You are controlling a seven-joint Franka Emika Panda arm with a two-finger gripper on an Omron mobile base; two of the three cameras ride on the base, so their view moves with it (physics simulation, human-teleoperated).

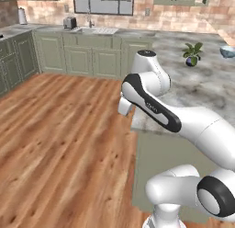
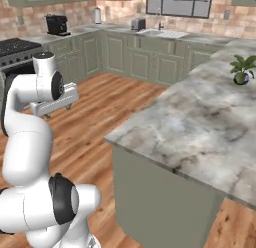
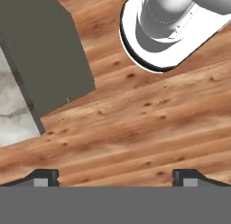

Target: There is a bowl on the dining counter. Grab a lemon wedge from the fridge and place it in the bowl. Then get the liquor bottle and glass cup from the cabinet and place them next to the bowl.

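Although the task starts with a lemon wedge from the fridge, the task thing I can place here is the bowl (image 1: pixel 227 51), pale blue-grey, at the far right end of the marble worktop (image 1: pixel 202 84), well apart from the arm. A bowl like that is probably stiff, smooth and breakable, but it needs no lifting; it only receives the wedge. I judge the wedge will be light, soft and slick, best pinched across its rind and flesh with gentle pressure. The bottle and the glass should be heavier and fragile, best taken around the body.

Near the bowl stands a small potted plant (image 1: pixel 192 54), also on the worktop. Beyond runs a row of green cabinets with a sink (image 1: pixel 97 30) and a toaster (image 1: pixel 69 23); a stove (image 2: pixel 17 47) and a coffee machine (image 2: pixel 56 24) sit in the right base view.

The hand (image 3: pixel 115 178) points down at the wooden floor (image 3: pixel 135 128), its 2 fingertips (image 3: pixel 45 177) spread fully apart, holding and touching nothing.
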